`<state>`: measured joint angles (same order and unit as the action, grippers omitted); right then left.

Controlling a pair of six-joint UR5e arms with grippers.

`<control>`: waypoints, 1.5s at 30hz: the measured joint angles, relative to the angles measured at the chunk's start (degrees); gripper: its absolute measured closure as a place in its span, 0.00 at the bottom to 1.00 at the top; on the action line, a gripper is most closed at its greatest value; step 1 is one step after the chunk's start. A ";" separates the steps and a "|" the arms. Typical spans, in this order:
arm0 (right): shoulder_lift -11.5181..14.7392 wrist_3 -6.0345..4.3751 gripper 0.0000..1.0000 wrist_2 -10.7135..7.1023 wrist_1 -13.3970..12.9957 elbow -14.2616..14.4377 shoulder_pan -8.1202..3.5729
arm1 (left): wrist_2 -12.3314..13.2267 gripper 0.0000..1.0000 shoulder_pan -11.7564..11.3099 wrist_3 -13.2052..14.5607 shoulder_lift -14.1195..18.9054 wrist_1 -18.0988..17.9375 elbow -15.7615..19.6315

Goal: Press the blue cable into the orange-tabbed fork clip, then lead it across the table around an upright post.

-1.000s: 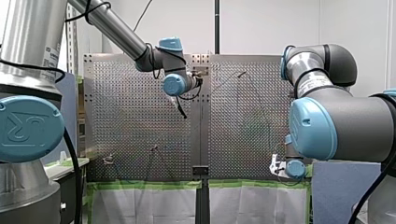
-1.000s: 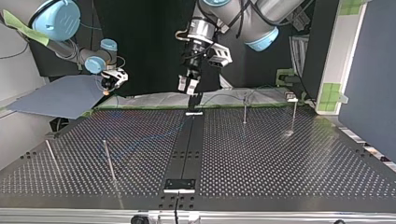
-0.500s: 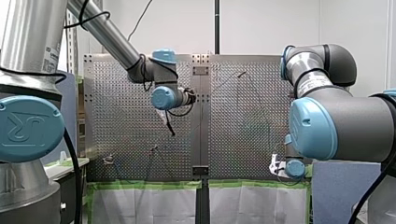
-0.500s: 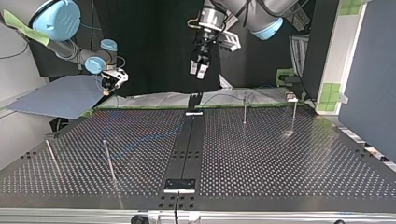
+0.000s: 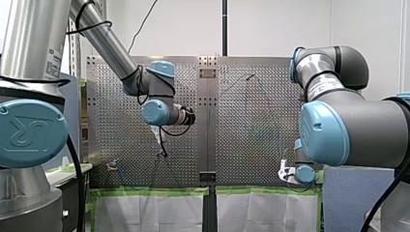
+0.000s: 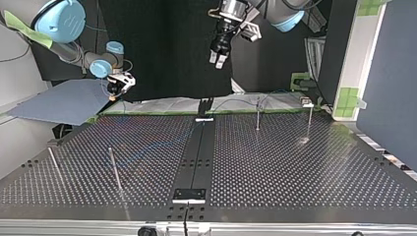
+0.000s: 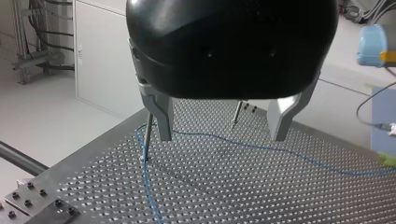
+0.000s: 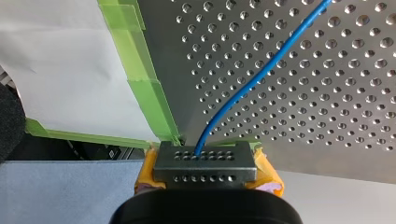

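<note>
The thin blue cable (image 7: 243,145) lies on the perforated table (image 6: 275,167) and bends beside an upright post (image 7: 147,135). My left gripper (image 7: 222,138) hangs high above the table, open and empty; in the top view it (image 6: 219,59) is above the far edge's middle. My right gripper (image 8: 205,179) is shut, its yellow pads (image 8: 145,171) clamped on a grey perforated block (image 8: 205,163) at the cable's end, just off the table's edge. In the top view it (image 6: 116,89) is at the far left. A small clip (image 6: 306,103) stands at the far right; its tab colour is unclear.
Thin upright posts stand at the top view's far right (image 6: 257,117) (image 6: 309,122) and near left (image 6: 114,168). A dark centre strip (image 6: 196,157) splits the table. Green tape (image 8: 149,98) and white sheeting line the edge by my right gripper.
My left arm has drawn back from the table's far middle, drifting to the top view's right, still open. My right arm and the cable have stayed put.
</note>
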<state>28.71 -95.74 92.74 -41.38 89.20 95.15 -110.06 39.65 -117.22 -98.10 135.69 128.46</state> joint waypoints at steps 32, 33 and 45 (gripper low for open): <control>0.00 -0.85 1.00 -0.50 0.91 -0.38 0.01 | 2.86 0.00 -5.00 4.73 -3.91 -9.43 4.78; 0.00 -0.84 1.00 -0.51 0.92 -0.38 0.05 | 2.52 0.00 -5.14 5.12 -3.91 -9.06 4.78; 0.00 -0.53 1.00 -0.61 1.28 -0.38 0.26 | 0.36 0.00 -5.95 8.37 -3.95 -5.53 4.83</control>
<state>28.71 -96.27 92.12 -40.10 88.82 95.41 -109.70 33.70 -108.85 -102.06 130.16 133.29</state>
